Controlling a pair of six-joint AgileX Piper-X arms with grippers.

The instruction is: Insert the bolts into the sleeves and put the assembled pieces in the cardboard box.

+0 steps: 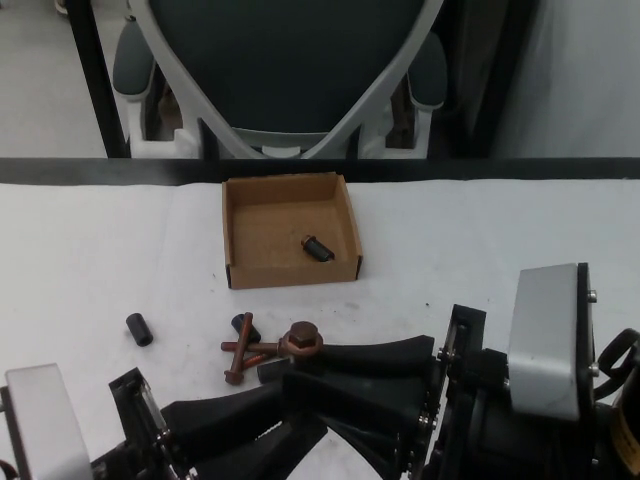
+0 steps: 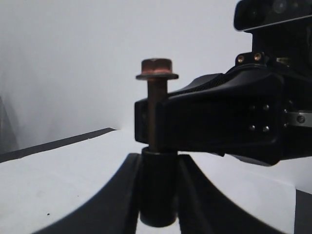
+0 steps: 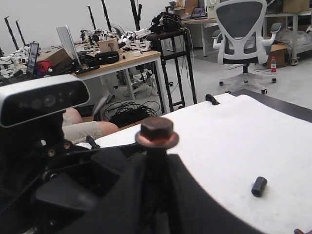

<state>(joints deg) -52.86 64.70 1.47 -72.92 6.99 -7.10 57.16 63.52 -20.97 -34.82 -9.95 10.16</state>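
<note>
Both arms meet at the near edge of the table [image 1: 500, 230]. The left end effector [image 2: 157, 207] is clamped on a black sleeve [image 2: 157, 183], held upright. The right end effector [image 3: 156, 187] is clamped on the shank of a copper-coloured bolt [image 2: 156, 95], head up, right above the sleeve. The bolt's lower end is already well inside the sleeve, but part of the shank is still outside it.

On the table just beyond the end effectors lie a few loose bolts [image 1: 243, 350] with another sleeve [image 1: 243, 322] beside them, and a lone sleeve [image 1: 139, 328] farther left. The cardboard box [image 1: 235, 235] stands farther off, near the middle, with one finished piece [image 1: 317, 247] inside.

The main risk, as I judge it, is the bolt going down slightly tilted. It could then jam inside the sleeve, and further pushing might twist the sleeve in its grip or slide the bolt up between the fingers. The two end effectors are also very close, so pushing down further may knock them together. Letting go of the bolt before it is well seated could drop it among the loose parts below.
</note>
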